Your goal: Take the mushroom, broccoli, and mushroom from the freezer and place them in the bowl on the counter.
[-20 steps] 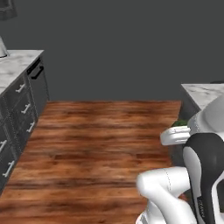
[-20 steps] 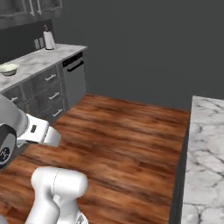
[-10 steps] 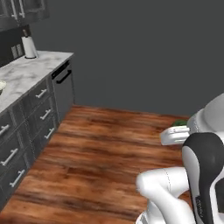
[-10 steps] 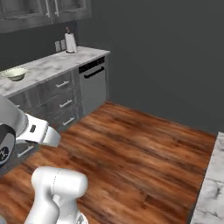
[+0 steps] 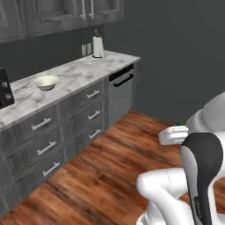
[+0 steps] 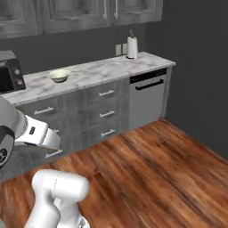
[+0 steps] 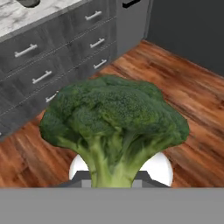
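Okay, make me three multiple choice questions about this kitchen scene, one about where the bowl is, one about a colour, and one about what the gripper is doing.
1. Where is the bowl?
A. on the wood floor
B. on the marble counter
C. inside a drawer

2. What colour is the thing at the gripper?
A. green
B. red
C. yellow

3. What state is the gripper in?
A. open and empty
B. shut on the broccoli
C. resting in the bowl

Answers:
1. B, both base views show the bowl on the veined white top, above the dark drawers.
2. A, the hand view shows a green floret.
3. B, the broccoli stem rises from between the fingertips in the hand view.
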